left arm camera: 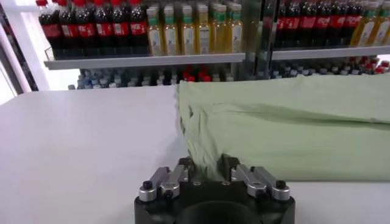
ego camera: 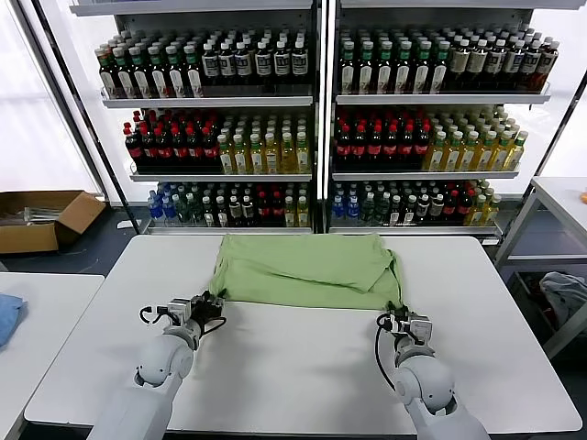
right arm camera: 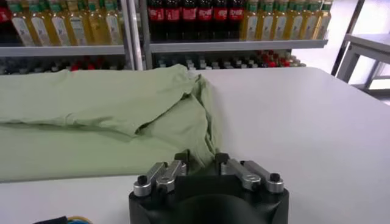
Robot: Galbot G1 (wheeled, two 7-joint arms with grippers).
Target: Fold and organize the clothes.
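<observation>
**A:** Start with the head view. What have you got?

**B:** Your polo shirt (ego camera: 307,269) lies flat across the far half of the white bench (ego camera: 303,357), already doubled over on itself, with the stocked drink shelves (ego camera: 312,119) behind. Your left gripper (ego camera: 207,305) sits at the shirt's near left corner and your right gripper (ego camera: 396,316) at its near right corner, both down at bench level.

**A:** And the left wrist view?

**B:** There the left gripper (left arm camera: 208,169) has its jaws closing on the bunched corner of the shirt (left arm camera: 286,128); green cloth is between them, not yet pinched. Judge the hold by the fabric: it looks gathered rather than flat, so you may be gathering more than one layer.

**A:** Right wrist view?

**B:** Same picture mirrored. The right gripper (right arm camera: 201,163) has its jaws closed nearly tight on the shirt's (right arm camera: 103,122) near hem, where the cloth puckers up along the side fold.

**A:** So how should I do this step well?

**B:** I'd say you are set to draw the near edge toward you for the next fold. Lift both corners together and only just clear of the bench, keep the hem taut between your two grippers so it doesn't sag, and travel level. If one side leads, the shirt will likely land skewed.
</observation>
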